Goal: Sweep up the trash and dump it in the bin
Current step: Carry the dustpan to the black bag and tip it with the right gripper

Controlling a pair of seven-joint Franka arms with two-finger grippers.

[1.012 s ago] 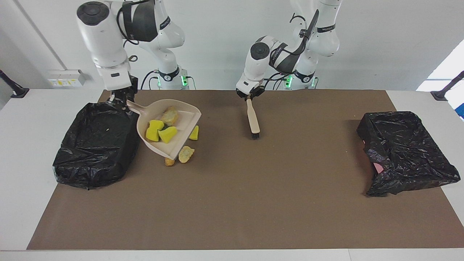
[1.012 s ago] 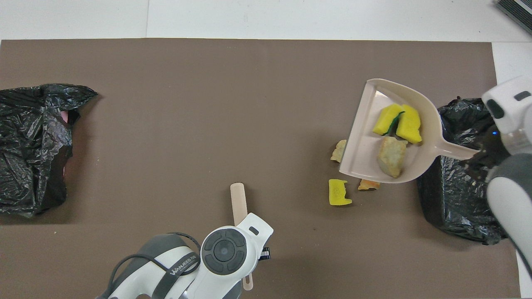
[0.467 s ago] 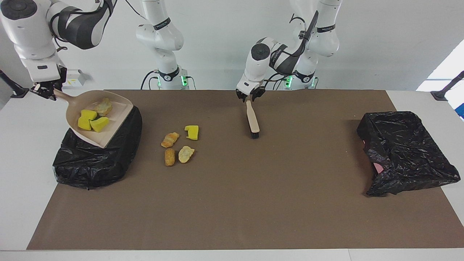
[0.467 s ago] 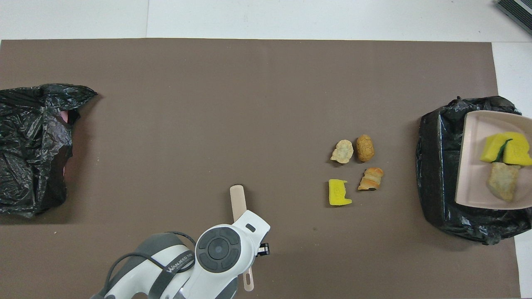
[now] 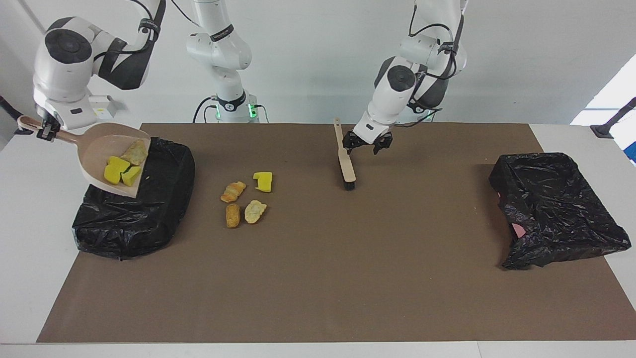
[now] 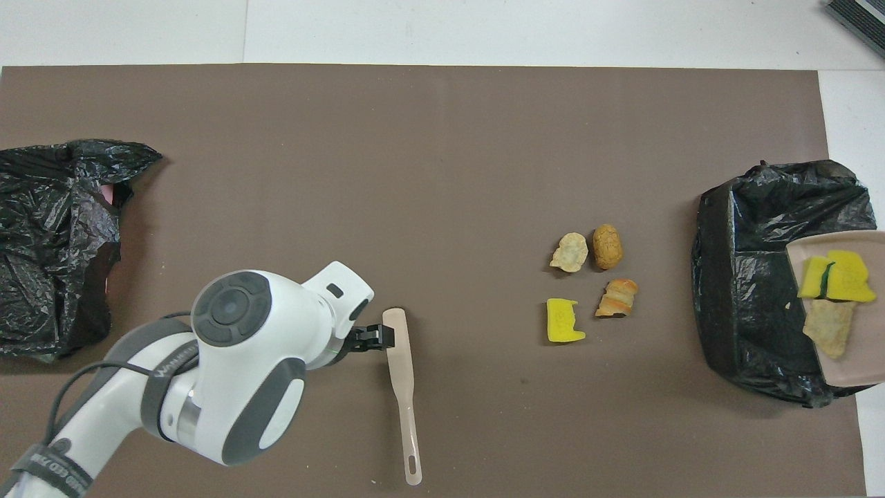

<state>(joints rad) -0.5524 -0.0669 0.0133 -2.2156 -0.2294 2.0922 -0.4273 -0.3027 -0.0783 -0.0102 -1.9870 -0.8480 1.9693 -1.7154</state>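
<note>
The beige dustpan (image 5: pixel 99 149) (image 6: pixel 854 366) hangs tilted over the black bin (image 5: pixel 134 219) (image 6: pixel 753 277) at the right arm's end of the table, its mouth lower than its handle. My right gripper (image 5: pixel 44 130) is shut on that handle. In the pan lie two yellow sponge chunks (image 5: pixel 119 171) (image 6: pixel 840 277) and a pale lump (image 5: pixel 134 151) (image 6: pixel 830 326). Several more scraps of trash (image 5: pixel 243 199) (image 6: pixel 588 283) lie on the brown mat beside the bin. My left gripper (image 5: pixel 366 145) (image 6: pixel 377 337) hovers open next to the beige brush (image 5: pixel 346 161) (image 6: pixel 401 373), which rests on the mat.
A second bin lined with a black bag (image 5: pixel 551 204) (image 6: pixel 55 242) sits at the left arm's end of the table. The brown mat (image 5: pixel 318 278) covers most of the white table.
The right arm lifted the loaded dustpan off the mat, carried it over the bin and tilted it. The left gripper opened, let go of the brush and moved aside.
</note>
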